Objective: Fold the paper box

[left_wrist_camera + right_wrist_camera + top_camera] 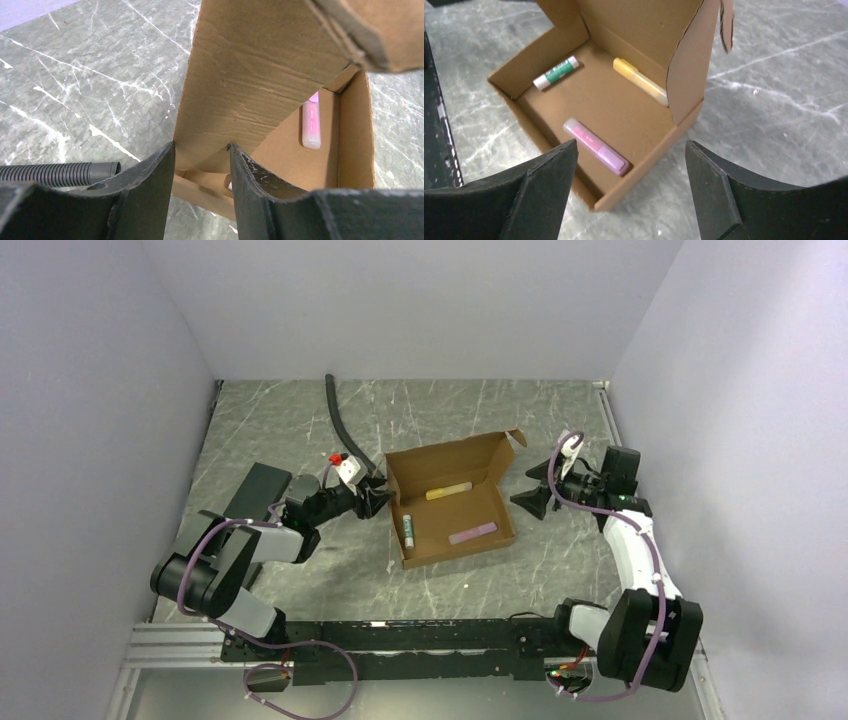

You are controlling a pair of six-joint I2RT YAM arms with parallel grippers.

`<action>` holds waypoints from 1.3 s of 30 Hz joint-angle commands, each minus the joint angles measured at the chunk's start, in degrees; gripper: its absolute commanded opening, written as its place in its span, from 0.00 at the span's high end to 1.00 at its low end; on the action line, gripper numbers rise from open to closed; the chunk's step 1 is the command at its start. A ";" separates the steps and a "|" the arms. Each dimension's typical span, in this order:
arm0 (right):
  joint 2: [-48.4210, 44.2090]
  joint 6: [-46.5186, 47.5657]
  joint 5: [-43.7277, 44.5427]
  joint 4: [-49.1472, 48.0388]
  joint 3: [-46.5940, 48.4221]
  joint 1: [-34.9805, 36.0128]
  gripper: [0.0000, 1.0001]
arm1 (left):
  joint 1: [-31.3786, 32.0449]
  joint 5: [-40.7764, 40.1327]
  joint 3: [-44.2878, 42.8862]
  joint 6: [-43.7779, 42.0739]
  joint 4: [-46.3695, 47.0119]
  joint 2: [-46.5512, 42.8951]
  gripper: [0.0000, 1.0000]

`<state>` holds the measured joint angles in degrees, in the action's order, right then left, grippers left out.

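Observation:
The paper box [440, 515] stands near the table's middle as a shallow brown tray, its lid [455, 455] raised at the back. Inside lie a green-and-white tube [409, 527], a yellow marker [448, 491] and a pink marker [473, 533]. My left gripper [378, 498] is at the box's left wall. In the left wrist view its gripper [201, 146] is part open across that cardboard wall [240, 75]. My right gripper [535, 492] stands open just right of the box. In the right wrist view this gripper [631, 145] hangs over the box's corner [649, 155], holding nothing.
A black corrugated hose [340, 425] runs from the back wall toward the left gripper and shows again as the hose [50, 173] in the left wrist view. White walls close in the left, back and right. A metal rail [380, 650] spans the near edge.

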<state>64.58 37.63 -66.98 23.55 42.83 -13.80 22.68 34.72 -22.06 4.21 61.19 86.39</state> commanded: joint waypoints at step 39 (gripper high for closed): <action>2.57 -39.87 27.32 -32.66 -2.66 20.91 1.00 | -0.14 2.11 -0.50 1.11 0.88 0.10 0.52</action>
<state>67.18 3.03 -34.52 -10.81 37.80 5.21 22.11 34.83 -22.06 4.25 60.51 86.39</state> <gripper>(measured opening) 0.019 0.483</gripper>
